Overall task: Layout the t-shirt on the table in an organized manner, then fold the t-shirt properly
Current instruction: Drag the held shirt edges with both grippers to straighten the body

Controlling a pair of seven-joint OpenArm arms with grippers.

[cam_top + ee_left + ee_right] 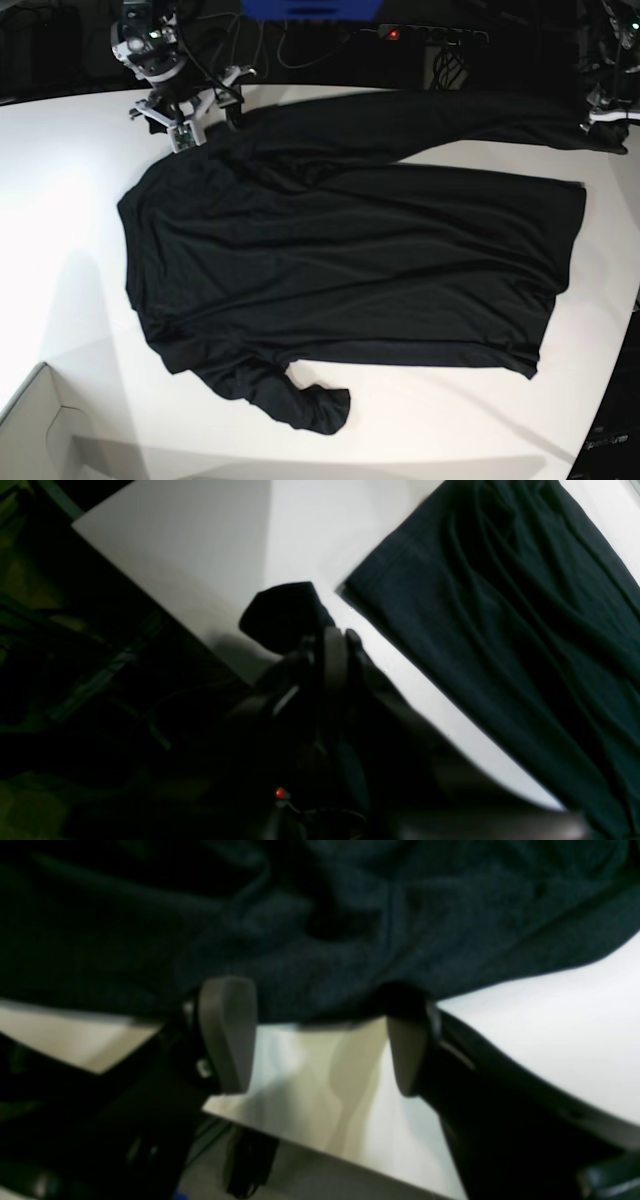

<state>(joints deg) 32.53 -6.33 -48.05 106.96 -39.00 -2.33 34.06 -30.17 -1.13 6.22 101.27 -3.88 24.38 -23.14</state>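
We are looking at a large white, smooth tabletop with straight edges. A plain black, thin fabric t-shirt [350,260] is lying spread directly on it, wrinkled, one long sleeve stretching along the far edge, the other bunching near the front. A pale cardboard box corner [40,430] is showing at the near left.
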